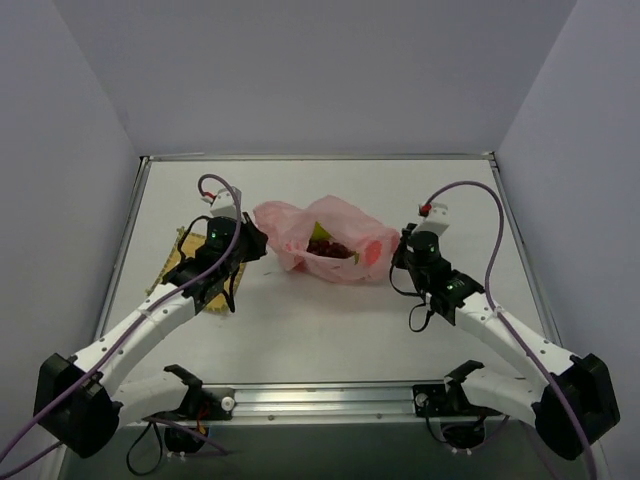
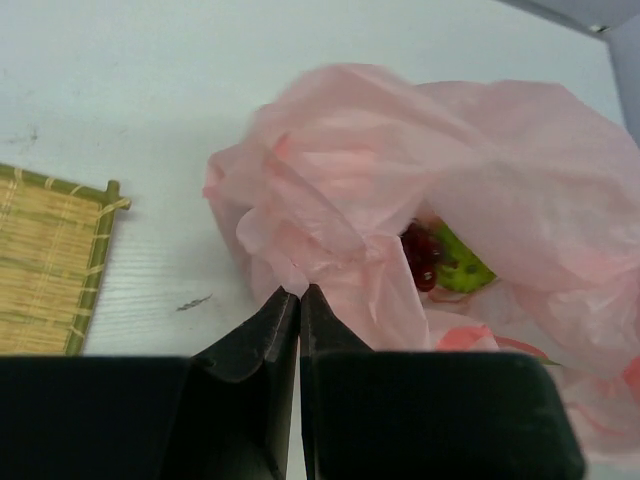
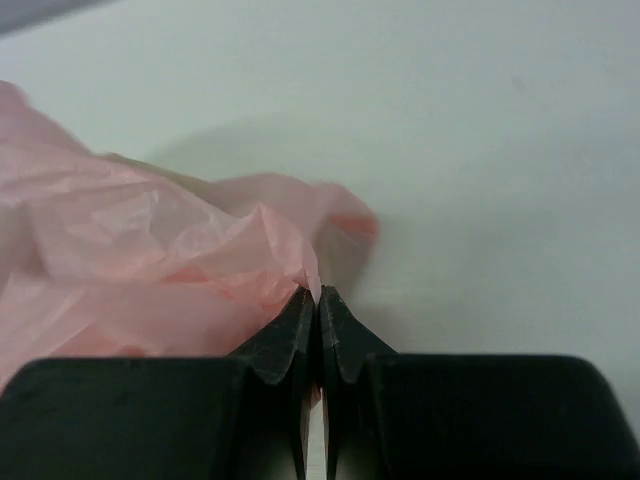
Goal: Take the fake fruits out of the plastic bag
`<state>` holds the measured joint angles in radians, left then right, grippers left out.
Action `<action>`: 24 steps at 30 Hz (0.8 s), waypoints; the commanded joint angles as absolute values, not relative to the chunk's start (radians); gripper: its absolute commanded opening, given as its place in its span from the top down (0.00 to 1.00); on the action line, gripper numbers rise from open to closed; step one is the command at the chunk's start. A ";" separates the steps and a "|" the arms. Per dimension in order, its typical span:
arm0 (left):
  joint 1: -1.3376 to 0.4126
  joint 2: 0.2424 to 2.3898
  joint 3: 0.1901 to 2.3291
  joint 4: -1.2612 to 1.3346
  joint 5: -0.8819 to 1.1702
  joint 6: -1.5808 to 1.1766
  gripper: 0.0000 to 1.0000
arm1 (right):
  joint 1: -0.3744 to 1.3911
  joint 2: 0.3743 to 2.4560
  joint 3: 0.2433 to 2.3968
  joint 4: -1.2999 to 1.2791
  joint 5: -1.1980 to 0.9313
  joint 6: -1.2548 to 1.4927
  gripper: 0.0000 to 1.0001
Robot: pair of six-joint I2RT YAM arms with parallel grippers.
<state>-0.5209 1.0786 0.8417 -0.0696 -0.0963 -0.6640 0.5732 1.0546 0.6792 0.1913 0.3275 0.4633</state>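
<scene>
You had the pink bag (image 1: 292,225) lying in the middle of the table (image 1: 330,320), just right of the woven mat (image 2: 45,260). Your left gripper (image 1: 258,243) and right gripper (image 1: 400,252) were each pinched on its film at opposite ends. The grapes (image 2: 420,258) and a green fruit (image 2: 462,268) sat inside. No fruit was out yet, so all the removal was left.

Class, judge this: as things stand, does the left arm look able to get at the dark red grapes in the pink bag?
Probably not yet: the left hand is shut on an edge of the bag, whose folds partly cover the grapes.
</scene>
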 commanded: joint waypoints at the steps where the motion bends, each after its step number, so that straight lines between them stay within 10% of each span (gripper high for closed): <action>1: -0.485 1.126 0.827 -0.017 -0.120 -0.661 0.98 | 0.447 1.049 0.569 0.310 0.285 0.549 1.00; 15: -0.506 1.381 0.698 0.222 -0.172 -0.676 0.98 | 0.367 1.296 0.505 0.463 0.253 0.612 0.97; 20: -0.589 1.300 0.664 0.227 -0.187 -0.669 0.98 | 0.380 1.024 0.564 0.277 0.267 0.549 0.42; 24: -0.617 1.256 0.652 0.226 -0.186 -0.690 0.98 | 0.417 0.884 0.676 0.129 0.241 0.526 0.22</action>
